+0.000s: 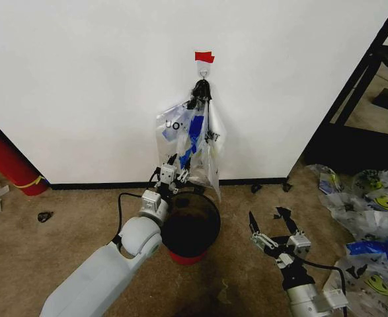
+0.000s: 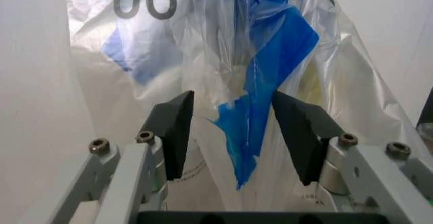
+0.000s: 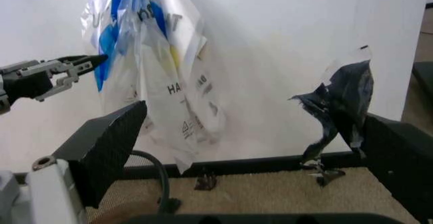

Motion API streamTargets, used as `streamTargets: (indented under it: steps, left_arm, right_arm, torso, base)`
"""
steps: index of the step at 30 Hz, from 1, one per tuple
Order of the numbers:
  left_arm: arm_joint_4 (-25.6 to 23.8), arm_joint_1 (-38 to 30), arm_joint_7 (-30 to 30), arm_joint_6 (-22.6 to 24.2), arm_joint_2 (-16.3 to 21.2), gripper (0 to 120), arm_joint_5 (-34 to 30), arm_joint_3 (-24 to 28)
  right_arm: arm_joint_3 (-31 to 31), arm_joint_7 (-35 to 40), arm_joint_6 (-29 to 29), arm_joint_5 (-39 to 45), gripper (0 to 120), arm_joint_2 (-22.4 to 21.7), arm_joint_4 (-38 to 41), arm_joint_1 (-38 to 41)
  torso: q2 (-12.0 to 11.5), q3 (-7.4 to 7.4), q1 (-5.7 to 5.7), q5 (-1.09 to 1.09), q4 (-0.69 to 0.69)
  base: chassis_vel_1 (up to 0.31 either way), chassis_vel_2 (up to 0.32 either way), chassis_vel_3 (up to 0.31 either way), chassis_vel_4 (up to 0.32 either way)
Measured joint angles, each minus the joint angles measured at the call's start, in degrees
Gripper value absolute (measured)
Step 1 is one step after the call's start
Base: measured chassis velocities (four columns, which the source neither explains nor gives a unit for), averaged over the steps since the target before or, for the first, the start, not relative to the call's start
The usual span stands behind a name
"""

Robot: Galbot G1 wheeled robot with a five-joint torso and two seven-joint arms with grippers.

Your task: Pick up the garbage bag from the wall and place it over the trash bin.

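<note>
On the white wall (image 1: 81, 79), a bunch of see-through bags hangs from a metal hook (image 1: 204, 69) under a red tape piece (image 1: 204, 57). The garbage bag (image 1: 192, 135) is among them, its blue handle strip (image 2: 260, 107) dangling loose. My left gripper (image 1: 170, 173) is open, raised at the bags' lower part, and the blue strip hangs between its pads (image 2: 177, 133) untouched. Just below stands the black trash bin (image 1: 192, 224) with its red base. My right gripper (image 1: 275, 232) is open low on the right, with a black plastic scrap (image 3: 338, 102) clinging to one finger.
A long red cylinder (image 1: 8, 162) with a yellow band leans at the far left. Several loose printed bags (image 1: 372, 211) lie on the carpet at the right. A black shelf frame (image 1: 369, 79) stands at the wall's right end. Small black scraps (image 1: 45, 216) dot the floor.
</note>
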Motion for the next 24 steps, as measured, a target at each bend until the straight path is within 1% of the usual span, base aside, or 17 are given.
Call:
streamTargets:
  steps: [5,9,11,13,14,16,17,18,19,20,21,22,23,24]
  left_arm:
    - [0.6,-0.4,0.1,0.0,-0.7,47,0.0,0.4]
    - [1.4,-0.8,0.2,-0.1,-1.4,36,0.3,0.9]
    - [1.5,-0.9,0.3,-0.1,-1.4,36,0.3,0.9]
    - [1.8,-1.3,0.4,-0.2,-1.4,31,0.4,1.2]
    - [1.9,-1.5,0.4,-0.2,-1.4,27,0.4,1.4]
    - [2.0,-1.8,0.5,-0.3,-1.5,25,0.5,1.9]
    - [2.1,-2.0,0.6,-0.3,-1.8,23,0.8,2.2]
    - [2.1,-2.0,0.6,-0.3,-1.8,23,0.8,2.2]
    - [2.2,-2.1,0.6,-0.3,-1.9,22,0.9,2.3]
    - [2.5,-2.2,0.6,-0.3,-2.3,18,1.1,2.5]
    - [2.8,-2.3,0.6,-0.3,-2.8,11,1.3,2.7]
    - [3.0,-2.3,0.6,-0.4,-3.2,8,1.5,2.7]
    - [3.1,-2.3,0.6,-0.4,-3.4,3,1.7,2.7]
    - [3.1,-2.3,0.5,-0.5,-3.5,1,1.7,2.7]
  right_arm:
    - [0.3,0.3,-0.2,0.5,100,-0.1,0.0,0.0]
    - [0.9,1.3,-0.7,1.6,100,-0.1,-0.1,0.1]
    - [1.0,1.5,-0.9,1.7,100,-0.1,-0.1,0.1]
    - [1.1,2.5,-1.6,1.9,100,-0.1,-0.1,0.2]
    - [1.1,4.1,-2.6,2.0,100,0.0,0.0,0.5]
    - [1.2,7.6,-4.7,2.5,100,0.2,0.4,0.9]
    - [1.3,12.2,-8.4,3.5,100,0.5,1.3,1.5]
    - [1.3,12.2,-8.4,3.5,100,0.5,1.3,1.5]
    - [1.4,14.6,-10.4,4.2,100,0.7,1.8,1.8]
    - [1.6,22.1,-17.0,10.0,100,1.2,4.0,3.0]
    - [2.2,30.4,-24.4,18.3,100,1.5,6.7,5.0]
    - [3.4,37.9,-30.6,25.9,100,1.6,8.7,7.4]
    - [4.3,43.6,-34.1,32.1,100,1.5,9.8,9.3]
    - [4.5,45.9,-35.4,34.6,100,1.5,9.9,10.0]
  torso:
    - [0.0,0.0,-0.01,0.0,0.0]
    - [0.0,0.0,-0.01,0.0,0.0]
    - [0.0,0.0,-0.01,0.0,0.0]
    - [0.0,0.0,-0.01,0.0,0.0]
    - [0.0,0.0,-0.01,0.0,0.0]
    - [0.0,0.0,0.0,0.01,0.0]
    - [0.0,0.0,-0.01,0.0,0.0]
    - [0.0,0.0,-0.01,0.0,0.0]
    - [0.0,0.0,-0.01,0.0,0.0]
    - [0.0,0.0,-0.01,0.01,-0.02]
    - [0.0,0.0,-0.01,0.01,-0.02]
    - [0.0,0.0,0.0,-0.01,-0.02]
    - [0.0,0.0,0.0,-0.02,0.03]
    - [0.0,0.0,0.0,0.0,0.03]
  base:
    - [0.0,0.0,0.0,0.0]
    - [0.0,0.0,0.0,0.0]
    - [0.0,0.0,0.0,0.0]
    - [0.0,0.0,0.0,0.0]
    - [0.0,0.0,0.0,0.0]
    - [0.0,0.0,0.0,0.0]
    - [0.0,0.0,0.0,0.0]
    - [0.0,0.0,0.0,0.0]
    - [0.0,0.0,0.0,0.0]
    - [0.0,0.0,0.0,0.0]
    - [0.0,0.0,0.0,0.0]
    - [0.0,0.0,0.0,0.0]
    - [0.0,0.0,0.0,0.0]
    - [0.0,0.0,0.0,0.0]
